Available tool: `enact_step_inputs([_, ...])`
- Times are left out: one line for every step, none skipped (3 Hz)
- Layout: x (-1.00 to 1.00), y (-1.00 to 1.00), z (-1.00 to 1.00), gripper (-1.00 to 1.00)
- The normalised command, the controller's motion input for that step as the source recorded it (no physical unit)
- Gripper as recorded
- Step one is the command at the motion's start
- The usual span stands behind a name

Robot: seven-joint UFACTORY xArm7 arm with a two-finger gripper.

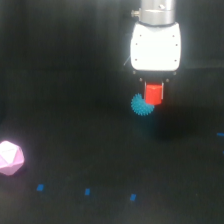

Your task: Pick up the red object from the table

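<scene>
The red object [153,93], a small bright red stubby block, sits directly under the white gripper body, between the gripper's dark fingers. The fingers barely show against the black table [75,100]. My gripper [153,100] points straight down and seems shut on the red object. A cyan-blue spiky ball [141,105] touches the red object's lower side towards the exterior view's left. I cannot tell whether the red object rests on the table or hangs just above it.
A pale pink faceted polyhedron [10,158] lies at the exterior view's far left. Small blue marks [87,191] dot the table along the front, and one shows at the right edge [220,134].
</scene>
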Motion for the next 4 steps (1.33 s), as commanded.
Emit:
enact_step_inputs([0.04,-0.02,0.33,-0.70])
enact_step_inputs([0.15,-0.45,0.79,-0.69])
enact_step_inputs([-0.73,-0.15,0.85,-1.00])
enact_step_inputs([-0.06,-0.07,-0.04,-1.00])
